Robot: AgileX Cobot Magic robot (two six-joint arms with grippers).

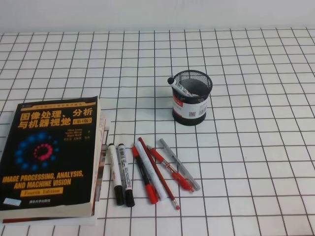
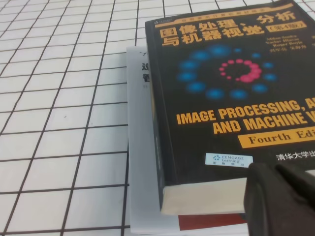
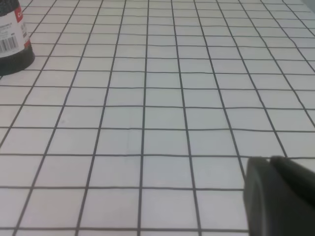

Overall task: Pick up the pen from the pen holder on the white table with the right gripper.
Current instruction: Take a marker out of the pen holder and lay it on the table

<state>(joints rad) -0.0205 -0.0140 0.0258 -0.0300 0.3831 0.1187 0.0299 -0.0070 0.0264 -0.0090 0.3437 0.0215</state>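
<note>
The pen (image 1: 179,164) is standing in the pen holder (image 1: 191,97). It leans in the holder, behind and apart from the fanned row of red pens (image 1: 170,169) and black-capped markers (image 1: 120,174). Its long axis slants from upper left to lower right. The holder stands further back, about mid-tabletop, with only this black-capped pen (image 1: 183,88) leaning out over its left rim.

Neither arm shows in the high view. In the right wrist view the holder (image 3: 12,39) sits at the upper left corner, so it lies ahead and to the left of the right claw (image 3: 280,196); the pen is outside that view. I judge the reach must swing left.

Only a dark sliver of the right claw shows, low over bare grid; released or clenched, I cannot tell. The left claw (image 2: 280,196) hangs over the book (image 2: 226,98), likewise unreadable.
</note>
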